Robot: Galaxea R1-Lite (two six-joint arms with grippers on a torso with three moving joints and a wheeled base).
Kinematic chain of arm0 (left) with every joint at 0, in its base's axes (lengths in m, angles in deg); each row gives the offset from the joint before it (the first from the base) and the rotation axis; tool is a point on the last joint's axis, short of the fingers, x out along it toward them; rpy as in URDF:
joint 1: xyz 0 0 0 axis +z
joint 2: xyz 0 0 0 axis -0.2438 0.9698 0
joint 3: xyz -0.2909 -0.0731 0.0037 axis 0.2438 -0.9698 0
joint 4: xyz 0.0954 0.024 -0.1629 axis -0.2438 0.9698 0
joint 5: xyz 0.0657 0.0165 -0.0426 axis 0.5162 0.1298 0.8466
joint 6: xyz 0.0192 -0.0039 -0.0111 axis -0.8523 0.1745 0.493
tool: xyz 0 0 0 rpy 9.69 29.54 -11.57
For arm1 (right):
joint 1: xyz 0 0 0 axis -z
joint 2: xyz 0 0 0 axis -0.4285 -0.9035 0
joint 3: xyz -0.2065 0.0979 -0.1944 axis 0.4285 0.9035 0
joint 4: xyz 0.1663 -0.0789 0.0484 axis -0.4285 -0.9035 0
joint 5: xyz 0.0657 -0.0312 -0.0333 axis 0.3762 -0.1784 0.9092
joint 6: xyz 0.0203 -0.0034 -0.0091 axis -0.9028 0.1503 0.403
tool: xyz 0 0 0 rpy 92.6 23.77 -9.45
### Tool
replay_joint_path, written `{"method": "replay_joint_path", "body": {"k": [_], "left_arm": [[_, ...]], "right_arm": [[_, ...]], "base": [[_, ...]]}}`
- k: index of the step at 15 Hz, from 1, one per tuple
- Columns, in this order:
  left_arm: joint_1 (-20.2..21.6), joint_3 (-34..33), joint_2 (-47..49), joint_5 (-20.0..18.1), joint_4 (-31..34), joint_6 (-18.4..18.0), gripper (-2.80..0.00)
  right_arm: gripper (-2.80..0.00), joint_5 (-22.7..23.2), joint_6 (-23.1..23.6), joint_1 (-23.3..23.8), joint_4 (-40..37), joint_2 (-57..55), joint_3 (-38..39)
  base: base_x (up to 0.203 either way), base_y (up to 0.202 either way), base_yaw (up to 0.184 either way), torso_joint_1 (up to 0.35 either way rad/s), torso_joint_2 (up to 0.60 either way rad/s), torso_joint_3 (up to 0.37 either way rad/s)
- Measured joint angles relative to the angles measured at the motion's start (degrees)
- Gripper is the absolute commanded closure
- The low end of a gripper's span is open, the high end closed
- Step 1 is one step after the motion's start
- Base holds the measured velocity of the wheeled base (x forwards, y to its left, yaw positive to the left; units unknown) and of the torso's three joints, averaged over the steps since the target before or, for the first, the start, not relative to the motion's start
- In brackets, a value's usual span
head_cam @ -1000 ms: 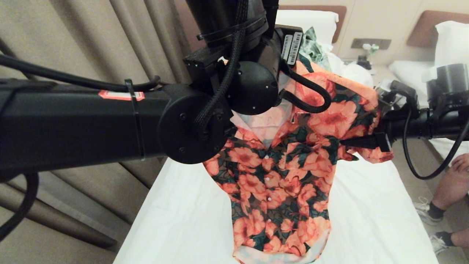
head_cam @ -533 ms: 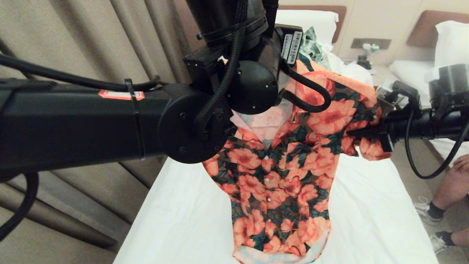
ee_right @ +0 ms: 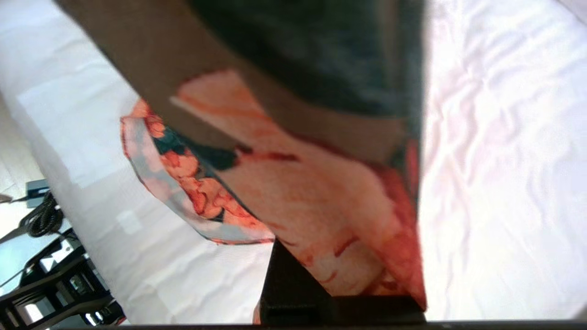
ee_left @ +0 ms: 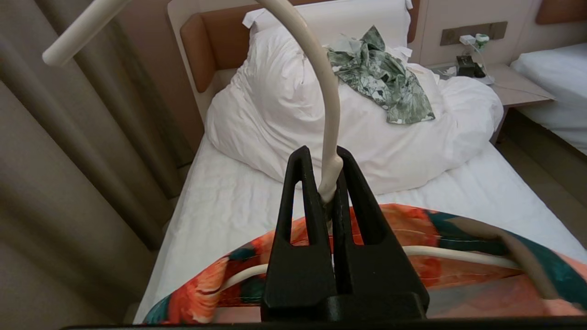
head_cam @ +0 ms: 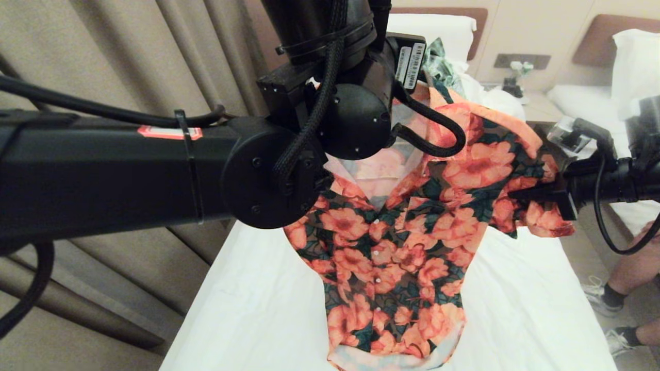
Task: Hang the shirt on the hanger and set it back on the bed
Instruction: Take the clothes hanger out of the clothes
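Note:
The flowered shirt hangs in the air over the bed, its hem touching the sheet. My left gripper is shut on the neck of the cream hanger, just below the hook. The hanger's arms run inside the shirt's collar. In the head view my left wrist hides that grip. My right gripper is shut on the shirt's sleeve at the right and holds it stretched sideways. In the right wrist view the sleeve fabric covers one of the fingers.
A green-and-white leaf-print garment lies on the bunched duvet near the headboard. Curtains hang along the bed's left side. A person's legs are at the right, by a second bed and a nightstand.
My right gripper has shut on the sleeve and moved to the right, drawing the shirt's shoulder outward. The left arm has kept still with the hanger.

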Motion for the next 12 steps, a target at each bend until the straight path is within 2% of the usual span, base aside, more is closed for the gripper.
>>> {"method": "replay_joint_path", "body": {"k": [3, 7, 8, 12], "left_arm": [[0.0, 0.1, 0.1, 0.0, 0.0, 0.0, 0.00], [-0.1, 0.4, 0.2, 0.0, 0.2, 0.0, 0.00], [-0.1, 0.6, 0.2, 0.0, 0.2, 0.0, 0.00], [-0.1, 0.7, 0.2, 0.0, 0.3, 0.0, 0.00]], "right_arm": [[0.00, 0.0, 0.3, 2.3, 0.0, 0.2, 0.7], [0.00, 0.1, 0.6, 2.6, 0.3, 0.9, 0.8], [-2.80, 0.3, 0.7, 2.5, 0.3, 1.0, 0.8], [-2.80, 0.3, 0.0, 2.3, -0.2, 1.9, 0.8]], "base": [[0.000, 0.000, 0.000, 0.000, 0.00, 0.000], [0.000, 0.000, 0.000, 0.000, 0.00, 0.000], [0.000, 0.000, 0.000, 0.000, 0.00, 0.000], [0.000, 0.000, 0.000, 0.000, 0.00, 0.000]]}}
